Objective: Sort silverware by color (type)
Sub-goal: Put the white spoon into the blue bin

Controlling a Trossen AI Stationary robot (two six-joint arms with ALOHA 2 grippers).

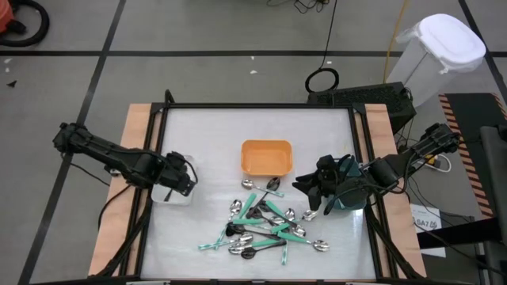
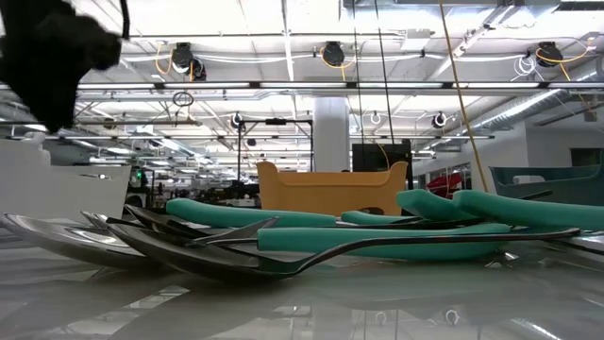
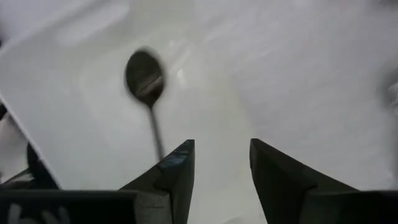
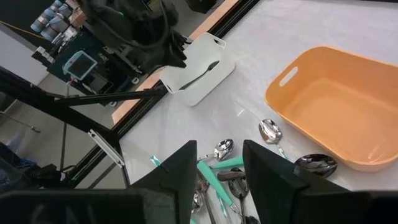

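Left gripper [image 3: 221,165] above binned spoon [image 3: 145,81]

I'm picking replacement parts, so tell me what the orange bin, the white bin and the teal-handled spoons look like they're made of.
The orange bin looks like moulded matte plastic: rounded corners, cut-out handle slot. The white bin seems the same, smooth and slightly glossy. The teal-handled spoons appear to have polished metal heads, mirroring the ceiling lights, with matte teal handles, likely plastic or rubbery coating.
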